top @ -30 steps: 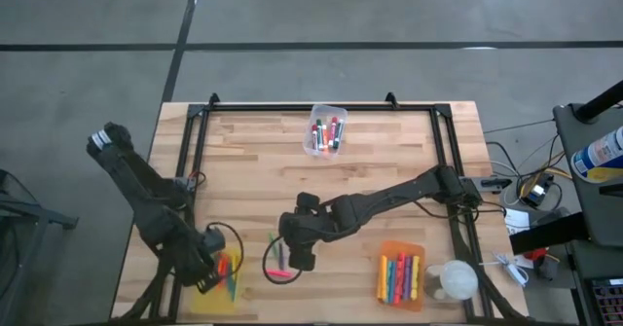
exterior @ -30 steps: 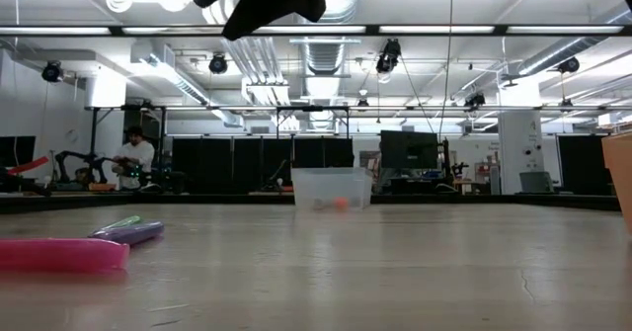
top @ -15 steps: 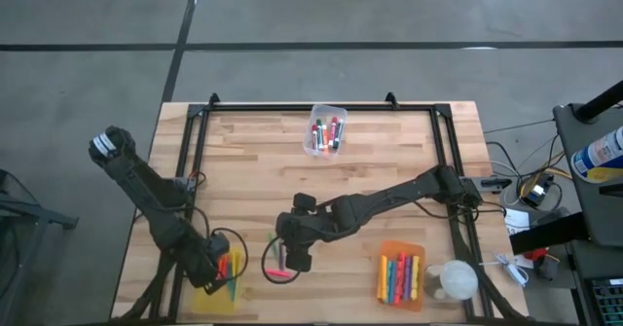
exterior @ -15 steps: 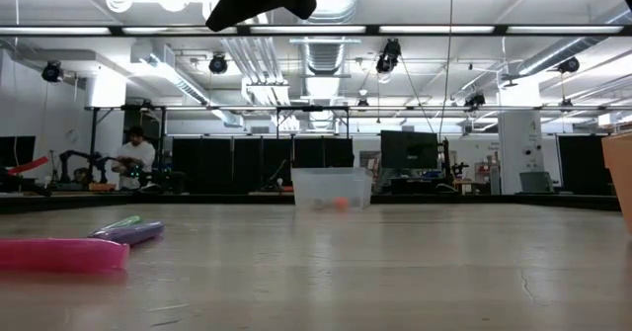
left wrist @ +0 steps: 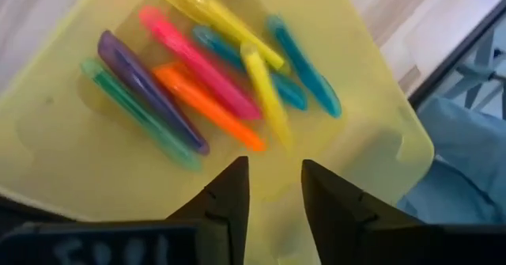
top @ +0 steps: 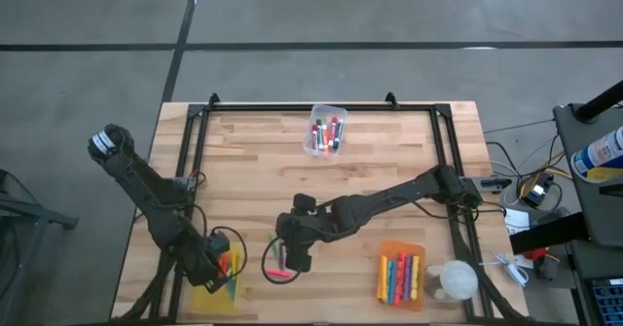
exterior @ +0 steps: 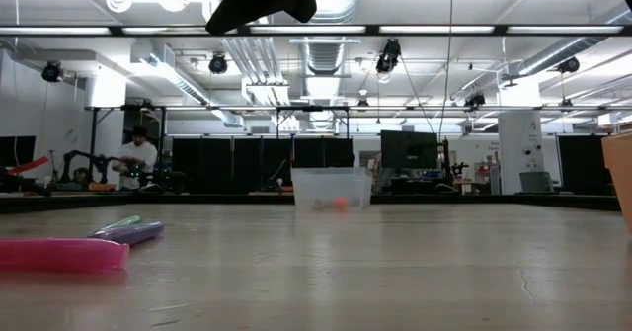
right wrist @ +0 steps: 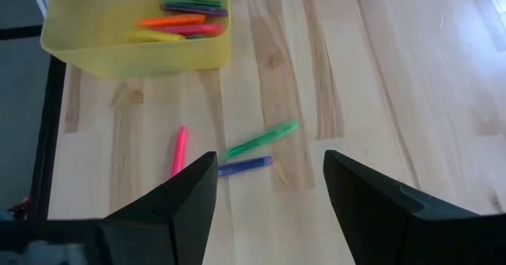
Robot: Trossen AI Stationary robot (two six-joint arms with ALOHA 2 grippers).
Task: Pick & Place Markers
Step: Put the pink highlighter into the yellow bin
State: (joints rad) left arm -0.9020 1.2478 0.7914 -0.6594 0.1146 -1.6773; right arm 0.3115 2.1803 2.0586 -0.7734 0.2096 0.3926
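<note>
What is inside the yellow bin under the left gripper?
Inside the yellow bin, under the open left gripper, lie loose markers: two yellow, two blue, pink, orange, purple and green. The fingers cover part of the bin floor.

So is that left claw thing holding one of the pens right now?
No, the left gripper hangs over the yellow bin with nothing between its parted fingers; the markers all lie in the bin.

The left arm reaches from the table's left edge toward its near-left corner; the left gripper [left wrist: 270,187] points downward, fingers parted, nothing between them; the right arm stretches from the right edge toward the near-middle; the right gripper [right wrist: 269,187] hangs spread wide, empty.
</note>
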